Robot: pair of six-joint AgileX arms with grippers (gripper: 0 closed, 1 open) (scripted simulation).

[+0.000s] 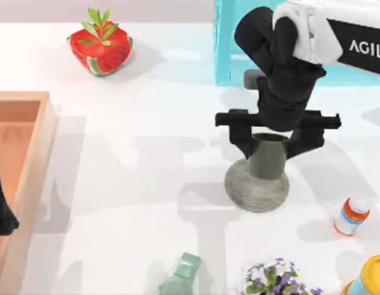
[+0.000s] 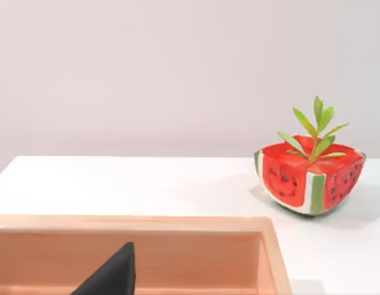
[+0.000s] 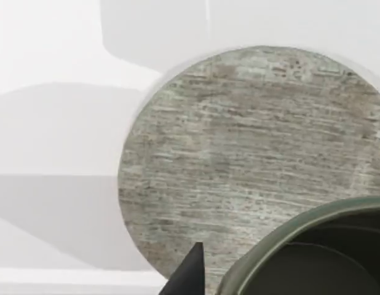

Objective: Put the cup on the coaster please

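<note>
The cup (image 1: 267, 156) stands upright over the coaster (image 1: 256, 185), at the disc's far part; whether its base touches the disc cannot be told. The right gripper (image 1: 268, 143) straddles the cup from above, one black finger on each side of its wall, closed on it. In the right wrist view the cup's rim (image 3: 288, 236) overlaps the edge of the coaster (image 3: 239, 147), whose mottled grey face lies on the white table (image 3: 55, 123). Relative to the coaster: a small orange bottle with a white cap (image 1: 351, 216) lies to the right, a pale green angular object (image 1: 181, 276) and a bunch of purple flowers (image 1: 277, 279) sit nearer the front edge, a watermelon-shaped planter (image 1: 101, 46) stands far to the rear left, and a wooden tray (image 1: 30, 153) lies at the left edge. The left gripper (image 1: 0, 209) rests over that tray; whether its fingers are open cannot be told.
</note>
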